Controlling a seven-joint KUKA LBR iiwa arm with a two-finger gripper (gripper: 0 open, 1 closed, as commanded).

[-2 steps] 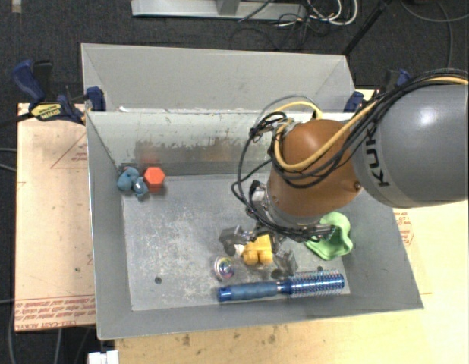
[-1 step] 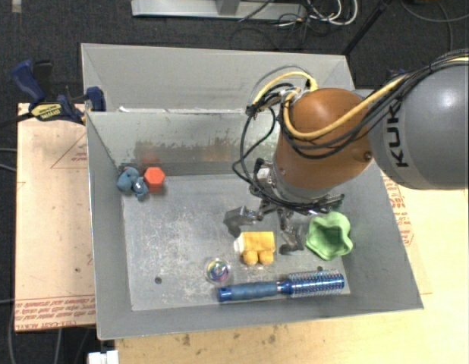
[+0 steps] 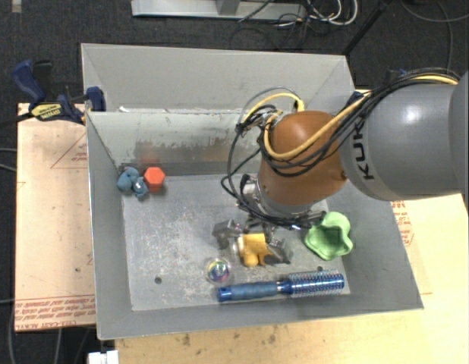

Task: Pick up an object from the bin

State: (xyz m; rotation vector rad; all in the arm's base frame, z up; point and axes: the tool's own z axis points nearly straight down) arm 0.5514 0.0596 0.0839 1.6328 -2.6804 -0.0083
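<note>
My gripper (image 3: 253,247) is low in the middle of the bin floor, under the arm's brown dome. Its two metal fingers (image 3: 227,233) stand on either side of a small yellow block (image 3: 253,249) and press against it, so it is shut on that block. A shiny iridescent ball (image 3: 218,270) lies just to the front left of the fingers. In front of the gripper, along the bin's near wall, lies a blue brush (image 3: 284,287) with a bristled right end. A green wavy-rimmed cup (image 3: 329,235) sits to the gripper's right.
A blue lumpy toy (image 3: 130,181) and a small orange block (image 3: 154,177) rest in the bin's far left corner. The arm and its cables reach in from the right and cover the bin's right middle part.
</note>
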